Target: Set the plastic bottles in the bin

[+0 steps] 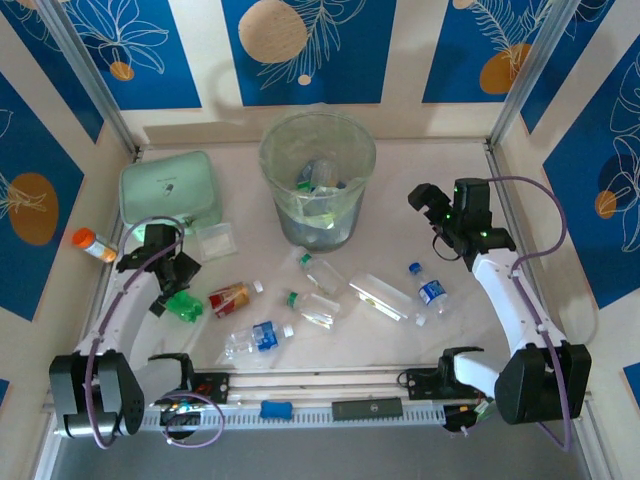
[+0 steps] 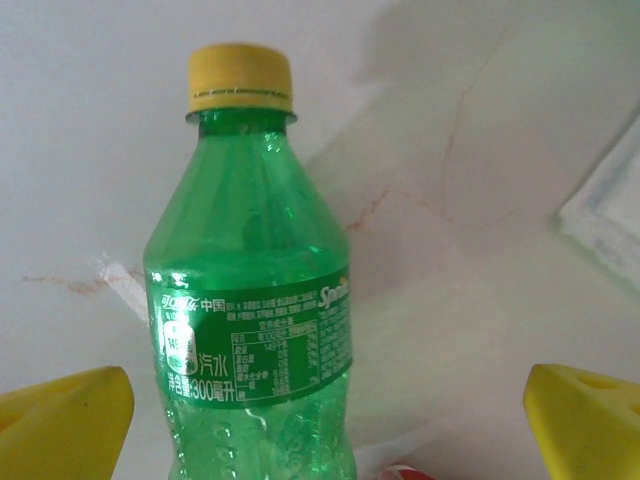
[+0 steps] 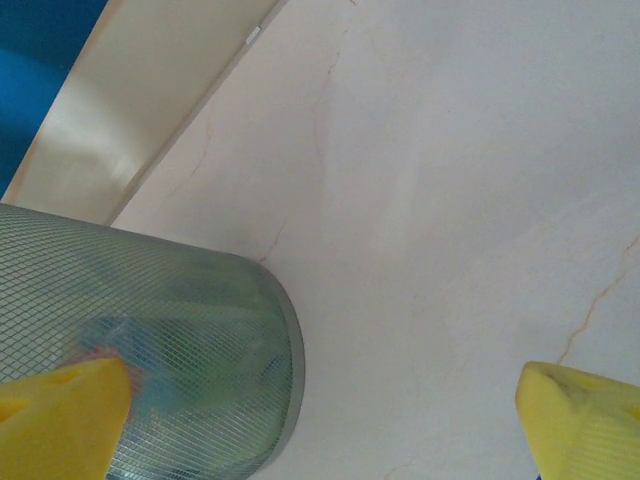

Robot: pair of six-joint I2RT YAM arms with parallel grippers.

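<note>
Top external: bin [image 1: 266, 155] is seen holding bottles [image 1: 322, 180]; green bottle [image 2: 250, 300] is framed between left pincer's [image 2: 328, 392] spread fingers [image 2: 70, 420].

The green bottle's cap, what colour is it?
The cap is yellow, clearest in the left wrist view.

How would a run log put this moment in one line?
left pincer: open, over green bottle | right pincer: open, beside bin | bin: some bottles inside
</note>
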